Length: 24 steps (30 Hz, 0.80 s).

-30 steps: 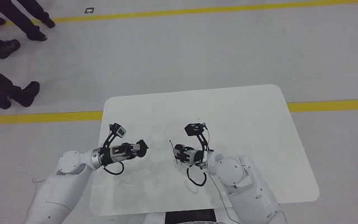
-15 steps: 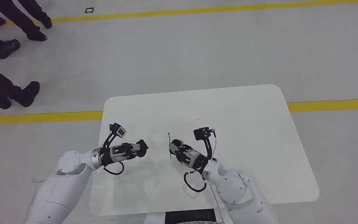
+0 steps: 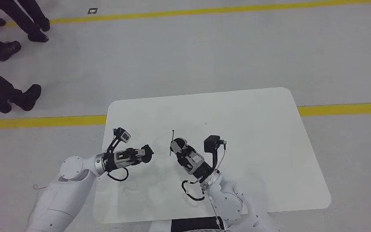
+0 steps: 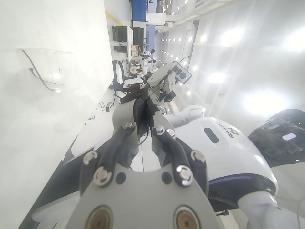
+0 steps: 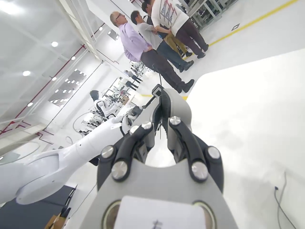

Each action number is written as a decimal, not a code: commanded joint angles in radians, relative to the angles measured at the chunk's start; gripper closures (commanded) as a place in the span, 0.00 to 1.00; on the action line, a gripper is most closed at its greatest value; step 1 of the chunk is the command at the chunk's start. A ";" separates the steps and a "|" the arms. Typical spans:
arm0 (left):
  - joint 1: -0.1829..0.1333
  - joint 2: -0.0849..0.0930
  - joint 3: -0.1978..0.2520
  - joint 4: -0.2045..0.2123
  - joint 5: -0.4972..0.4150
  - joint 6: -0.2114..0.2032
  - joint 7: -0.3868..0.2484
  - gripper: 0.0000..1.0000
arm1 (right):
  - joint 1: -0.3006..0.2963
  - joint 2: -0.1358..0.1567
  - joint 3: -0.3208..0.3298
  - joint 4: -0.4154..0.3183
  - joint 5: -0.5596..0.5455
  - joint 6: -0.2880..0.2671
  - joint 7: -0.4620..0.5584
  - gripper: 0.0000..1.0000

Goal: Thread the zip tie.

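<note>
My right gripper point(image 3: 174, 146) hangs over the near middle of the white table point(image 3: 255, 122), shut on a thin black zip tie point(image 3: 172, 137) whose end sticks out past the fingertips. The right wrist view has that zip tie point(image 5: 160, 83) running between the closed fingers of the right gripper point(image 5: 162, 100). A short way to its left, my left gripper point(image 3: 147, 152) faces it with a small gap between them. In the left wrist view the left gripper point(image 4: 142, 97) is shut, and a thin black strip point(image 4: 143, 153), apparently a zip tie, trails back from its fingers.
A loose black zip tie point(image 4: 35, 73) lies flat on the table, also caught as a loose zip tie point(image 5: 279, 199) by the right wrist camera. The table's left edge lies close to the left gripper.
My right gripper has swung left and slightly farther from me with the zip tie, closing only a little of the gap to the left gripper. The left arm has stayed still.
</note>
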 commanded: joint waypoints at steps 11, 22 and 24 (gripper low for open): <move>0.002 -0.016 0.057 -0.016 -0.010 0.013 0.109 1.00 | 0.010 -0.004 -0.050 0.029 -0.097 0.053 -0.138 1.00; -0.009 -0.047 0.143 -0.013 -0.011 0.000 0.227 1.00 | 0.075 -0.023 -0.136 0.147 -0.233 0.182 -0.344 1.00; -0.009 -0.050 0.141 -0.011 -0.008 0.000 0.234 1.00 | 0.081 -0.022 -0.142 0.151 -0.267 0.188 -0.370 1.00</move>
